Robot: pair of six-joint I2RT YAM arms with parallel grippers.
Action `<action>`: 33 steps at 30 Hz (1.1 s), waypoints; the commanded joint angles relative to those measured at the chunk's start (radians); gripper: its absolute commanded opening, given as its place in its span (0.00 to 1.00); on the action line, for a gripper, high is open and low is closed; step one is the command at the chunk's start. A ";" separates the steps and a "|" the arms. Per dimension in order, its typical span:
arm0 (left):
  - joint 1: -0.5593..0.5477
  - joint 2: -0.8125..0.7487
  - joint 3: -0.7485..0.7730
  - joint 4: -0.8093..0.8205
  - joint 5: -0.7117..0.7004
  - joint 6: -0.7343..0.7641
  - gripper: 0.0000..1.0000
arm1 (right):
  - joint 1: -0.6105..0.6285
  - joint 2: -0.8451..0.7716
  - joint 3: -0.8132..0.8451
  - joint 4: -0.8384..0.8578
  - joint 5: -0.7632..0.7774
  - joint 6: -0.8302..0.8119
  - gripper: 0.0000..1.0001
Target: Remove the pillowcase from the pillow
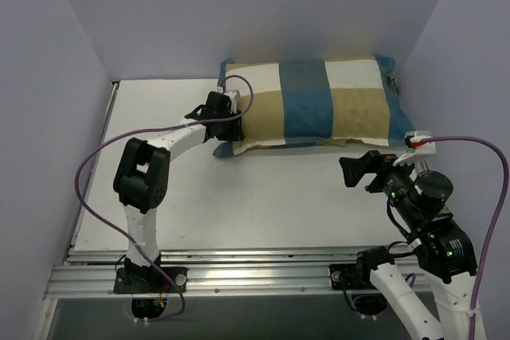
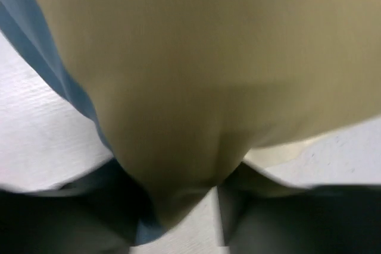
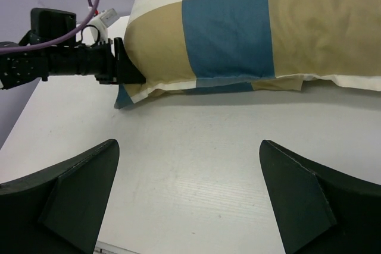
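The long pillowcase stretches away from our nearer left pincer, its end between the jaws, and we cannot tell if it is pinched.

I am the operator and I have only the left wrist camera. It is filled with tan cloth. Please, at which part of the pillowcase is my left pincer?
Observer: The left pincer is at the left end of the pillowcase, on a tan block close to the corner nearest the arms.
Operator: Is the right pincer also on the cloth?
Observer: No. The right pincer is open over the bare table, apart from the pillowcase.
Operator: Does the pillow show anywhere?
Observer: No. In every view only the patchwork pillowcase is visible, and I see no opening in it.
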 commanded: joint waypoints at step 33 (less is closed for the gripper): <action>-0.047 -0.884 -0.211 -0.472 -0.403 -0.024 0.95 | 0.018 0.289 -0.347 0.311 -0.001 0.323 1.00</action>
